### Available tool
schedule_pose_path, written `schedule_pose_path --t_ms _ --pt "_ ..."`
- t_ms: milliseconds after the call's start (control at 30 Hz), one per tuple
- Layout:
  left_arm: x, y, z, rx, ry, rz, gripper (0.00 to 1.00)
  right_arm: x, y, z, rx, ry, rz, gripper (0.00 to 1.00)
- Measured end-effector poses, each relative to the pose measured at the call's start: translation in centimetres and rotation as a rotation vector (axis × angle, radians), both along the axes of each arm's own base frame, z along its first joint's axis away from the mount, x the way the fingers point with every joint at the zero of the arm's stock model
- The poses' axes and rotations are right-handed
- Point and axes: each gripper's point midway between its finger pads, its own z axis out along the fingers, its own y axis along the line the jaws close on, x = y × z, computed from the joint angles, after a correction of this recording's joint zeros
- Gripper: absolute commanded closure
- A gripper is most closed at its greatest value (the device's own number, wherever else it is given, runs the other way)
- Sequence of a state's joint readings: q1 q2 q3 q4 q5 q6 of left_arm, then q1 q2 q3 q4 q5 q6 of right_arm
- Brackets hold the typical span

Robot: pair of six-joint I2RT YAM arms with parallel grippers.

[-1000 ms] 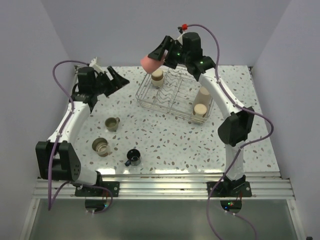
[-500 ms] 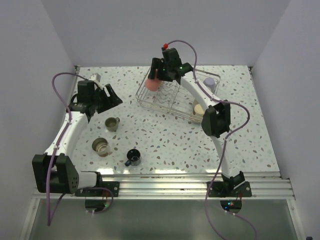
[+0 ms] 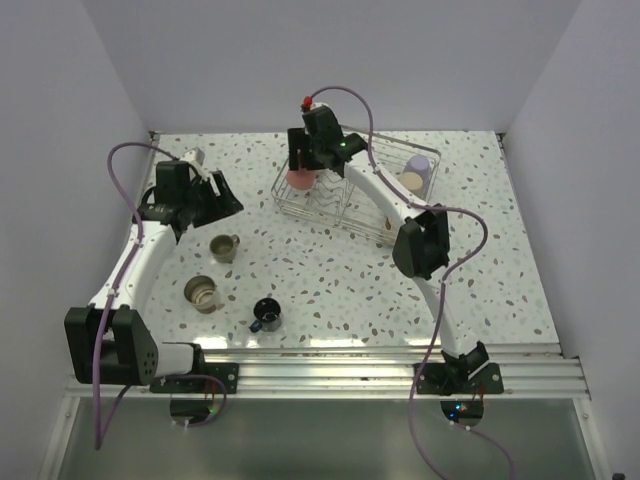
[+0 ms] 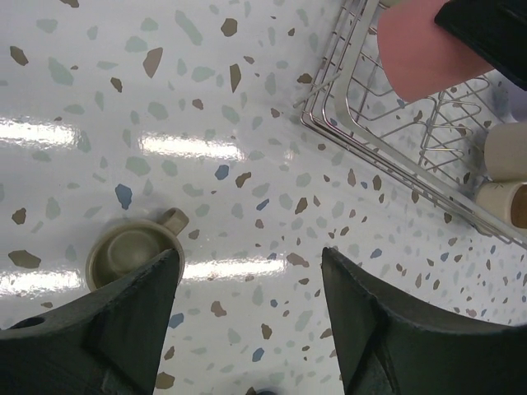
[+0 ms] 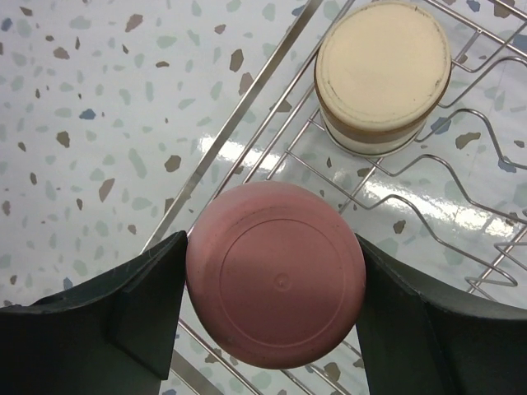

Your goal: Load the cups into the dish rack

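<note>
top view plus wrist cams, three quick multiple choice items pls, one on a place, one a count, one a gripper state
1. Where is the pink cup? A at the near edge B over the dish rack's left end C far right corner
2. How many cups stand on the table left of the rack? A one B three C five
3. The left gripper is: A open B shut on a cup C out of view

1 B, the right gripper holds it over the wires; 2 B, two grey-beige cups and a black mug; 3 A, its fingers stand apart, nothing between.
</note>
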State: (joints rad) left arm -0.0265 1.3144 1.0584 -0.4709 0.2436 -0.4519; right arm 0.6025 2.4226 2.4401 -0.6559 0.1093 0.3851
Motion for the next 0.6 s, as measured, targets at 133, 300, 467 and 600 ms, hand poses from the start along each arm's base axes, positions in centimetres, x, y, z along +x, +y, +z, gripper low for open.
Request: schedule_pose_path --t_ms 133,300,467,600 --pt "-0.2 0.2 -0.2 0.016 0.008 -0.006 0.27 -0.3 -0.4 -0.7 -0.06 -0.005 -0.007 1.0" --pt "-0.3 0.3 -0.4 0.029 0.011 -0.013 0.28 -0.5 -0.2 -1.2 -0.085 -0.011 -0.006 1.0" --pt "-0.5 0.4 -0.5 0.041 0.014 -0.023 0.28 -0.7 0.2 -2.5 -0.117 -0.007 0.0 1.0" --pt "-0.5 0.4 -0.5 0.045 0.012 -0.026 0.28 -0.9 0.4 -3.7 -0.149 -0.001 0.002 1.0"
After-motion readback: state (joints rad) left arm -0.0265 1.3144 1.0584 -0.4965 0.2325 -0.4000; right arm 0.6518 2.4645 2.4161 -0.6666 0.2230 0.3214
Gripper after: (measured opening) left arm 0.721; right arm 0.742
